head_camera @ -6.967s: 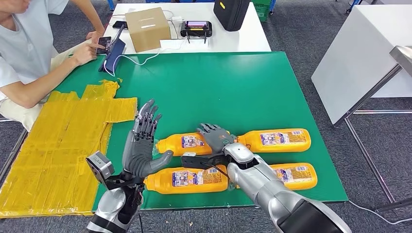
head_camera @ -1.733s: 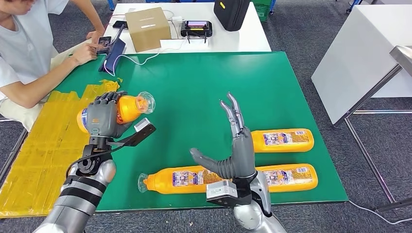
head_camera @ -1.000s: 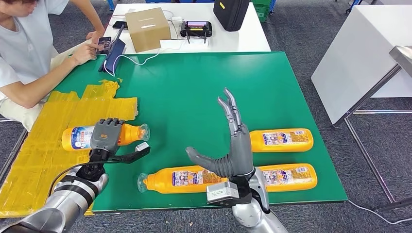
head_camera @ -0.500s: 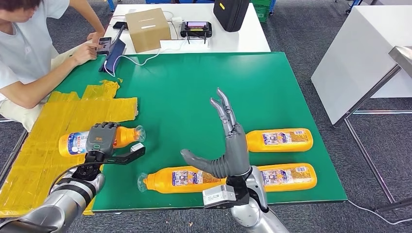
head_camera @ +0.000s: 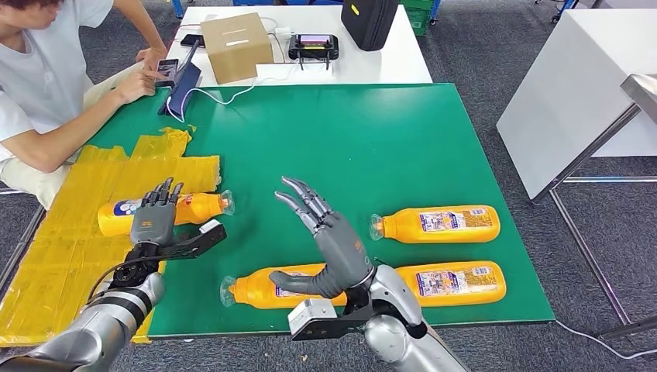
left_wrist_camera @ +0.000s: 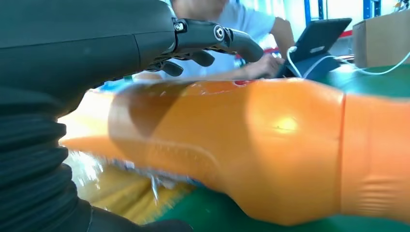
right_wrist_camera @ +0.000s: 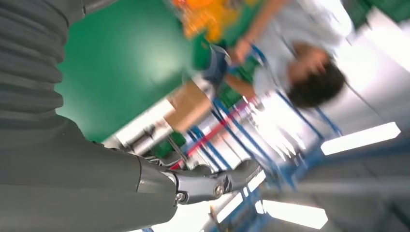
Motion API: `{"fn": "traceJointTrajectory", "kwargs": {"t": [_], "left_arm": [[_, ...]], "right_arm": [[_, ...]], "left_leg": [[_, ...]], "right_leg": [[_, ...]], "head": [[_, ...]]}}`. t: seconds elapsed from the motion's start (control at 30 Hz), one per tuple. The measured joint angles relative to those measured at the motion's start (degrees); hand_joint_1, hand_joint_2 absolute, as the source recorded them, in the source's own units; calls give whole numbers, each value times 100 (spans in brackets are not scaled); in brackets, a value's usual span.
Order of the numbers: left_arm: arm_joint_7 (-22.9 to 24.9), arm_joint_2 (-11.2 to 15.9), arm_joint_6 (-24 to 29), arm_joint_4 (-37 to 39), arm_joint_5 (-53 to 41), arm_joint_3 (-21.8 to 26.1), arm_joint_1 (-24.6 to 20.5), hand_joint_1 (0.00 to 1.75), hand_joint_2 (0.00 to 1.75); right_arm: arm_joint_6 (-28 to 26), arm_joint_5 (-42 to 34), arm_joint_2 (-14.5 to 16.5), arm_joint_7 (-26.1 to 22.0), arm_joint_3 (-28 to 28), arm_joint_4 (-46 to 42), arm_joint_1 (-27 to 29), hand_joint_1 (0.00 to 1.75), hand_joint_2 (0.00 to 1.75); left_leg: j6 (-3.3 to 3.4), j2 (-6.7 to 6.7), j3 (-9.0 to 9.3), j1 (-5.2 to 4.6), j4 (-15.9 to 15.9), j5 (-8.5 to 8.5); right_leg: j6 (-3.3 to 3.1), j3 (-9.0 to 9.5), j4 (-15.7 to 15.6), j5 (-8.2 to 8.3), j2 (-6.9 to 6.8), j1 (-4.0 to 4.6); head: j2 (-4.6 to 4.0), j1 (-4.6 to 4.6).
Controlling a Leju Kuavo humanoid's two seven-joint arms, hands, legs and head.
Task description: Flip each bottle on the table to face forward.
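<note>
Four orange bottles lie on their sides. One bottle (head_camera: 197, 208) rests on the yellow taped sheet (head_camera: 77, 263) at the left of the green table (head_camera: 349, 139), cap pointing right. My left hand (head_camera: 153, 222) is over its middle with fingers straightened and spread, no grip. In the left wrist view that bottle (left_wrist_camera: 270, 145) lies close under the fingers (left_wrist_camera: 212, 36). My right hand (head_camera: 335, 249) hovers open above the near-left bottle (head_camera: 259, 291). Two more bottles (head_camera: 438, 223) (head_camera: 457, 281) lie to the right, labels up.
A person (head_camera: 46, 77) sits at the far left with a phone. Beyond the green table stand a cardboard box (head_camera: 235, 45), a controller (head_camera: 312, 45) and a black case (head_camera: 368, 19). A white table (head_camera: 573, 85) is at the right.
My left hand laid its bottle on the yellow sheet and then opened its fingers off it. My right hand rose and tipped to the left over the near bottle.
</note>
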Motion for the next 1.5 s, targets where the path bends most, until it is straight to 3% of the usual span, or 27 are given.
{"fn": "traceJointTrajectory", "kwargs": {"t": [0.13,0.37,0.57,0.73,0.9,1.13,1.33,1.5], "left_arm": [[-951,-114,118,-251,904,466,272,0,175],[-1124,-231,154,-572,1106,805,492,0,175],[-828,-252,178,-946,673,945,646,0,175],[-1546,-373,143,-1393,1234,1281,839,0,175],[-1919,-550,-704,-2235,2791,1376,1148,0,175],[-2220,-665,-2200,-4242,4496,977,1866,0,175],[-2407,-692,-2532,-5555,4930,698,2353,0,175],[-2476,-699,-2558,-6152,4964,508,2534,0,175]], "right_arm": [[298,280,-141,58,130,351,36,0,175],[320,353,-250,31,229,674,51,0,175],[330,581,-269,121,270,813,39,0,175],[395,934,-313,360,374,959,14,0,175],[392,1540,-354,812,546,1328,-45,0,175],[181,2515,-222,1484,710,2145,-220,0,175],[134,2901,-83,1730,709,2637,-352,0,175],[71,3071,-8,1851,692,2873,-464,0,175]], "left_leg": [[0,0,-2,0,0,0],[-1,0,-3,1,0,0],[-1,1,-4,1,0,0],[0,1,-4,0,0,-1],[0,1,-5,0,0,-2],[-1,1,-6,0,0,-2],[-1,2,-6,1,0,-2],[-1,2,-4,1,0,-2]], "right_leg": [[0,-4,0,0,-1,0],[0,-7,0,0,2,1],[0,-7,0,0,2,2],[0,-8,0,-1,1,1],[0,-8,-1,-1,1,0],[0,-8,-1,-1,3,1],[-1,-10,-1,-1,2,2],[-1,-9,-2,-1,3,1]], "head": [[0,1],[0,0],[0,0],[0,0],[0,-1],[0,-1],[0,-1],[0,0]]}}
